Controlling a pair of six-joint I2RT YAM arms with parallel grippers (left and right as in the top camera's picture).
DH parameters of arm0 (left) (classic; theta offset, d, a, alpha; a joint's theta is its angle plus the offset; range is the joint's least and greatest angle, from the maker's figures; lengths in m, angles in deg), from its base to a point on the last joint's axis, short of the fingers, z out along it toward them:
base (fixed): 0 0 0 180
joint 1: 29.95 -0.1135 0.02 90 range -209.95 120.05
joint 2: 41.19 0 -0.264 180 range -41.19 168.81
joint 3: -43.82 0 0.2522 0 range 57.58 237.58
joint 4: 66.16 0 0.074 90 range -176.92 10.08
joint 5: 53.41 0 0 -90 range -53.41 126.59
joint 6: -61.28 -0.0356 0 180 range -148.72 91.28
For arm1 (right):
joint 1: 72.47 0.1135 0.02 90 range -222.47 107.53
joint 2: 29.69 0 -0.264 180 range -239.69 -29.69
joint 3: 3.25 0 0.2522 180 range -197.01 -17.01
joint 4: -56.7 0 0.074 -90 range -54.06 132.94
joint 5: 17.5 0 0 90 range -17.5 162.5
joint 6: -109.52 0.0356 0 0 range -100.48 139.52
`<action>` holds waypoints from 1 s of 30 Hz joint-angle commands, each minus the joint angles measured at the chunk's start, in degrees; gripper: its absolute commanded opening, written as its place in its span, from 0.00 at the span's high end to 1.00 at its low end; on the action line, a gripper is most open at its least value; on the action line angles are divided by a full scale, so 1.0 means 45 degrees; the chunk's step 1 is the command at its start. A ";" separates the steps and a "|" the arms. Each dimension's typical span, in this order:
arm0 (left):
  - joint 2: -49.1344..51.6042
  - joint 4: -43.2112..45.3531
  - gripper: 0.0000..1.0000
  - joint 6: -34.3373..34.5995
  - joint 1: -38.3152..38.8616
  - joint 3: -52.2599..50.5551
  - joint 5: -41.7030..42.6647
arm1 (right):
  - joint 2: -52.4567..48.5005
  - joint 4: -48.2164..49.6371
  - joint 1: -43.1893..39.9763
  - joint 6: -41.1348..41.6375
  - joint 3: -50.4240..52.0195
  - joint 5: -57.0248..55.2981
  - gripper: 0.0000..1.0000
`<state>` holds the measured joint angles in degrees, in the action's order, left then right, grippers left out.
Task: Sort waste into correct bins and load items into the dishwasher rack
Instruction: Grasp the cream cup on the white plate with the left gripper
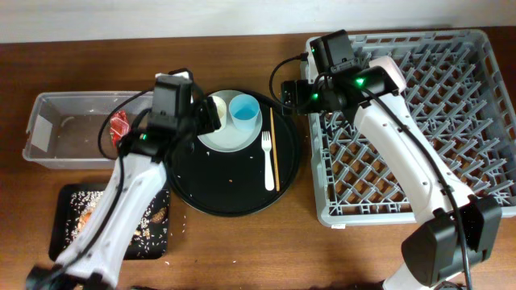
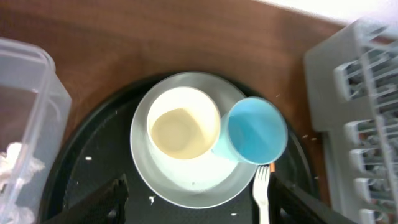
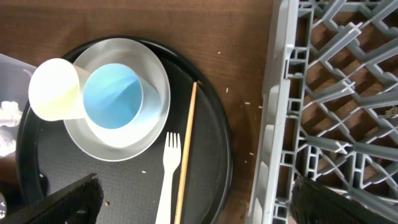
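A cream cup (image 1: 216, 109) and a light blue cup (image 1: 244, 111) stand on a pale plate (image 1: 230, 138) on the round black tray. A white fork (image 1: 268, 161) and a chopstick lie to their right. My left gripper (image 1: 203, 119) is open and empty above the cream cup (image 2: 183, 130), its fingers (image 2: 199, 205) wide apart. My right gripper (image 1: 294, 93) is open and empty (image 3: 202, 208) over the gap between the tray and the grey rack (image 1: 419, 129). The wrist view shows the fork (image 3: 168, 174) and chopstick (image 3: 186, 149) below it.
The clear tub (image 1: 64, 129) at the left holds a red wrapper (image 1: 119, 127) and tissue (image 2: 15, 168). The shallow black tray (image 1: 72, 217) at the front left holds pale food scraps. Crumbs lie on the round tray (image 1: 234, 197). A white-pinkish shape (image 1: 391, 71) shows behind the right arm.
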<state>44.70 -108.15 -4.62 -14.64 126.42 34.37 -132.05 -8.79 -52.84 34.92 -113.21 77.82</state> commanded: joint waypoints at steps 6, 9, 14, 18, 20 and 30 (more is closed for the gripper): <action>0.2992 0.0656 0.28 0.1350 -0.1331 0.0918 0.0325 | 0.0083 0.0053 0.0049 -0.0034 -0.0121 0.0063 0.01; 0.3687 0.0651 0.29 0.1350 -0.1418 0.0903 0.1078 | 0.0083 0.0058 0.0049 -0.0034 -0.0121 0.0063 0.01; 0.4741 0.0641 0.30 0.1350 -0.1418 0.0903 0.1311 | 0.0083 0.0053 0.0049 -0.0034 -0.0121 0.0063 0.01; 0.4881 0.0661 0.62 0.1350 -0.1418 0.0903 0.1311 | 0.0083 0.0058 0.0049 -0.0034 -0.0121 0.0063 0.01; 0.4881 0.0719 0.71 0.1350 -0.1418 0.0903 0.1311 | 0.0083 0.0058 0.0049 -0.0034 -0.0121 0.0063 0.01; 0.3589 0.0787 0.99 0.1345 -0.1477 0.1384 0.1302 | 0.0083 0.0053 0.0049 -0.0034 -0.0121 0.0063 0.01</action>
<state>66.08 -104.61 1.54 -21.02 130.07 39.81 -132.08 -8.54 -52.84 34.90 -113.21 77.82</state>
